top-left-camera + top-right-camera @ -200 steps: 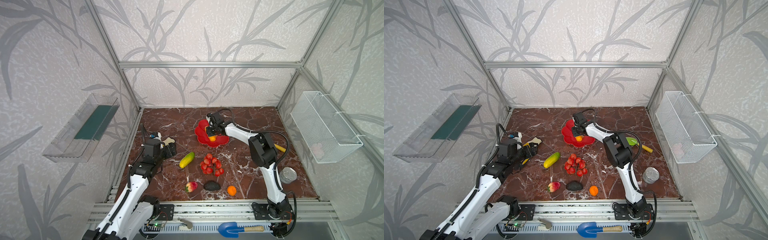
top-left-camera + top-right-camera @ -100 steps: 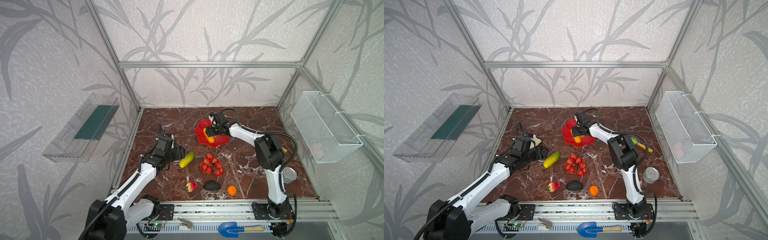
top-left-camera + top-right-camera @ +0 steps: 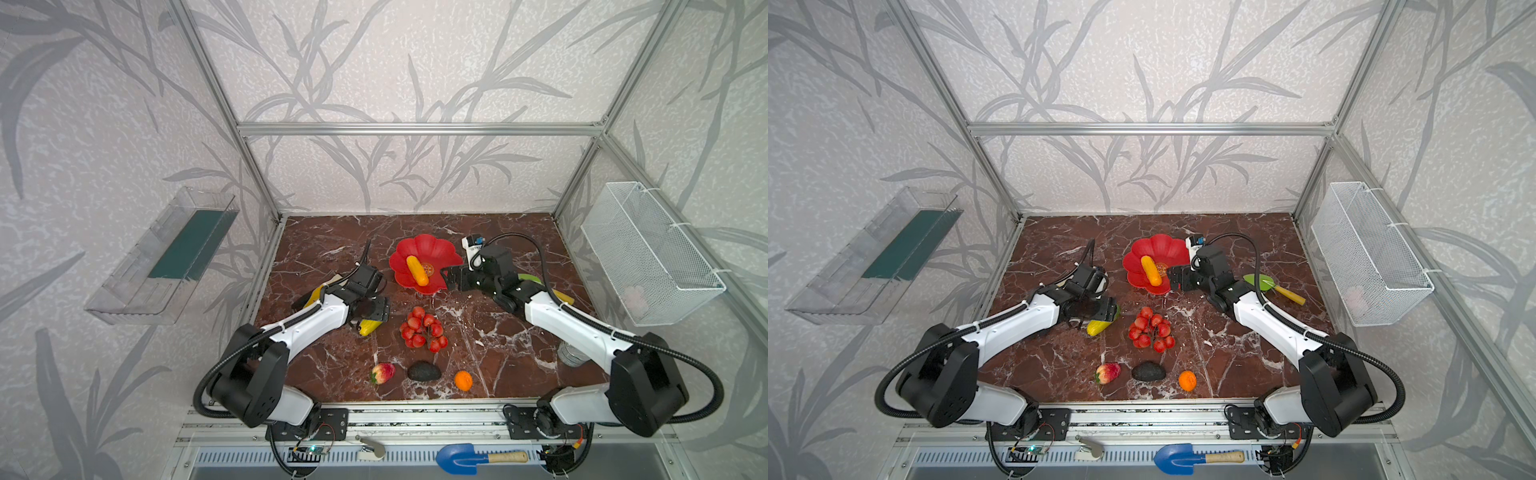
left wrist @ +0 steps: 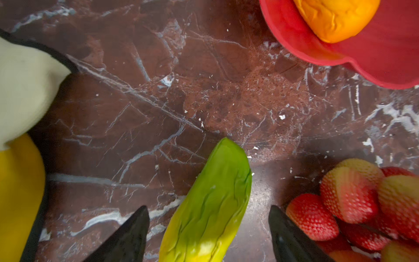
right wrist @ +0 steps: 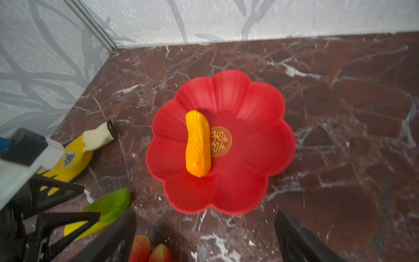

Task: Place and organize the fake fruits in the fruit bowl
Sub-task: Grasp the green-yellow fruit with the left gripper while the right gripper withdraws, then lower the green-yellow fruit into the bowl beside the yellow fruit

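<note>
bowl [image 3: 440,249]: red flower dish, back middle of the table [image 3: 498,332].
corn [image 3: 417,270]: lies inside the bowl.
cucumber [image 4: 210,204]: on the table, at the bowl's 7 o'clock.
left claw [image 4: 207,208]: fingers apart, one on each side of the cucumber, not squeezing.
right claw [image 5: 205,215]: wide apart, empty, at the bowl's 4 o'clock.
others: tomatoes [image 3: 422,332] at 6 o'clock; peach [image 3: 383,372], avocado [image 3: 424,371] and orange [image 3: 463,380] farther that way.
step: picking up the cucumber, I think.
next: squeeze gently, lift, carry toward 1 o'clock, drop beside the corn.

White arm links [image 3: 307,324]; black joints [image 3: 249,382] — black corrugated cables [image 3: 200,388].
</note>
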Controlling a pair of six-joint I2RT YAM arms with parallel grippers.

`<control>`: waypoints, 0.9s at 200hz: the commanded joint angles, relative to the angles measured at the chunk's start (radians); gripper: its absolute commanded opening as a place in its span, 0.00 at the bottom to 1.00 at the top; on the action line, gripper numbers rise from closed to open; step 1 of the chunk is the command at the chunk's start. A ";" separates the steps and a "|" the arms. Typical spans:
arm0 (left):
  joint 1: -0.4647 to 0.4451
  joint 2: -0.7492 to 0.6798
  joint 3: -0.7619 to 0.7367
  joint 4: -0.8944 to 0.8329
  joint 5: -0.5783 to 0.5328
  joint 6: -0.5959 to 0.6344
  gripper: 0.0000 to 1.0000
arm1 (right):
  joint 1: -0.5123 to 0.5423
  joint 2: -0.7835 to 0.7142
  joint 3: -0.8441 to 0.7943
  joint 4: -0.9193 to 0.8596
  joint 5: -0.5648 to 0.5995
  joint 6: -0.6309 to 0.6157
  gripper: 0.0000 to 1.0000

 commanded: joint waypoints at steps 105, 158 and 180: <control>-0.016 0.051 0.100 -0.030 0.106 -0.076 0.38 | -0.019 -0.244 -0.113 -0.068 0.095 -0.002 0.95; -0.034 0.098 0.284 0.213 0.219 -0.233 0.35 | -0.022 -0.334 -0.177 -0.116 0.091 0.002 0.95; -0.045 0.246 0.450 0.220 0.211 -0.268 0.34 | -0.022 -0.392 -0.211 -0.154 0.094 0.010 0.95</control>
